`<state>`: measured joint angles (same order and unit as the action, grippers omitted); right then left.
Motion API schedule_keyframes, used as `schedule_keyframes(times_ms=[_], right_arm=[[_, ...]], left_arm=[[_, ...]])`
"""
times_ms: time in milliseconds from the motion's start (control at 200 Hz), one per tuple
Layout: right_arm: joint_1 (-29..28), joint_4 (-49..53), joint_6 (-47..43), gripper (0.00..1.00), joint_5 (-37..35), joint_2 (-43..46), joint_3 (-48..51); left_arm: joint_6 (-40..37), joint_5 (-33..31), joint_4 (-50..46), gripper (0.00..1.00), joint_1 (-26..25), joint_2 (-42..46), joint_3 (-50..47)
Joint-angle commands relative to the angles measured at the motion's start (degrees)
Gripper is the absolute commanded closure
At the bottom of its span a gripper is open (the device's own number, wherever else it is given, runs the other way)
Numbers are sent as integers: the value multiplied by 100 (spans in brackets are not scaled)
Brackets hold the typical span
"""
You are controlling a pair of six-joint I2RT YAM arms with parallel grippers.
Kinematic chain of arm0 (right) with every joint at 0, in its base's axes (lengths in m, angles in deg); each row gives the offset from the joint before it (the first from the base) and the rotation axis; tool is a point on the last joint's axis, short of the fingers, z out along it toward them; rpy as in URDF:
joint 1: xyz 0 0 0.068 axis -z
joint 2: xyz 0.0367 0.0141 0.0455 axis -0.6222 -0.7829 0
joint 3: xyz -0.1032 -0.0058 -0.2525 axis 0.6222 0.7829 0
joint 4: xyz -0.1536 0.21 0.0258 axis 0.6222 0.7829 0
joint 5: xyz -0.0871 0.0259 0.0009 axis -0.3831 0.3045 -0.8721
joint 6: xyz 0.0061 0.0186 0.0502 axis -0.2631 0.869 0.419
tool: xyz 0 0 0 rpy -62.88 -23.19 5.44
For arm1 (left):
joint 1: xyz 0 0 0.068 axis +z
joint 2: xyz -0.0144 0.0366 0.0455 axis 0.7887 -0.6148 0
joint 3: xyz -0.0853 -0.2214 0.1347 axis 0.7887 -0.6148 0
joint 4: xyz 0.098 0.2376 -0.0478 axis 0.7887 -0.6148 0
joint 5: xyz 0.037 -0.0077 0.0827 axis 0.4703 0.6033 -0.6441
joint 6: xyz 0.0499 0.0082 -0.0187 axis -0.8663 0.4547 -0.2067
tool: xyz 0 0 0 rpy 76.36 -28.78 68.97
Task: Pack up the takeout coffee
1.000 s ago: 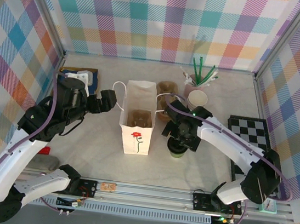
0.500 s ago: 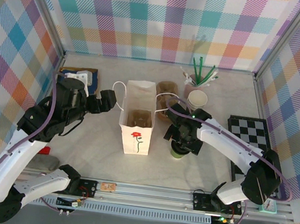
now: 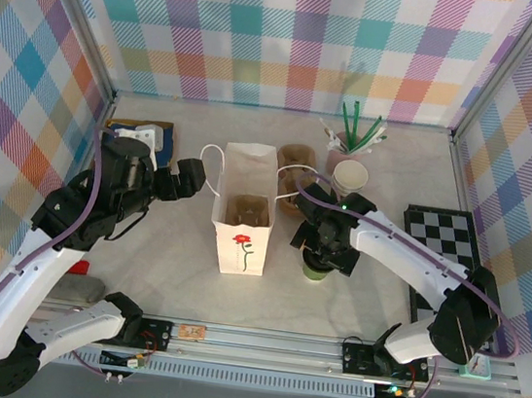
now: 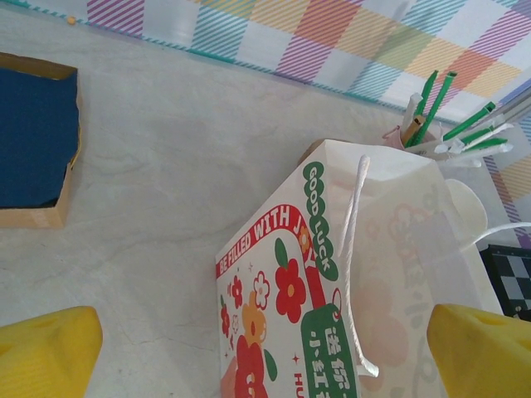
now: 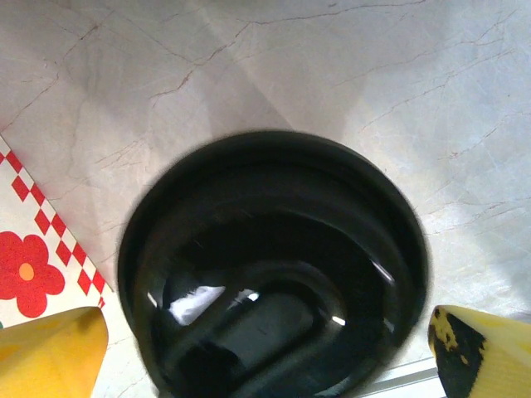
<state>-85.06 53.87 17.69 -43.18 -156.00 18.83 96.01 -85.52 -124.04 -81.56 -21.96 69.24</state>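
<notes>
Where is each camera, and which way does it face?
Top external: above, behind the bases, looking down on the table; left gripper and right gripper show.
Left wrist: faces the white paper bag side-on; yellow fingertips at bottom corners.
Right wrist: straight down onto the takeout coffee; yellow fingertips likewise.
Top and left wrist share the bag.

In the top view, the left arm (image 3: 41, 268) climbs from 7 o'clock, elbow bent, and its left gripper (image 3: 193, 176) points toward 3 o'clock, jaws spread wide. The right arm (image 3: 405, 257) sweeps from 5 o'clock toward centre, with the right gripper (image 3: 323, 249) facing down, yellow fingertips (image 5: 50, 352) wide apart.
</notes>
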Motion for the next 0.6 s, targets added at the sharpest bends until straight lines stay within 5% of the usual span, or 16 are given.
schedule_keyframes(times_ms=[0, 595], right_arm=[[-48, 266, 162, 1, -162, 251, -198], [-43, 105, 189, 1, -50, 190, 5]], left_arm=[[-136, 3, -8, 0, 88, -3, -62], [-128, 88, -22, 0, 190, 17, -142]])
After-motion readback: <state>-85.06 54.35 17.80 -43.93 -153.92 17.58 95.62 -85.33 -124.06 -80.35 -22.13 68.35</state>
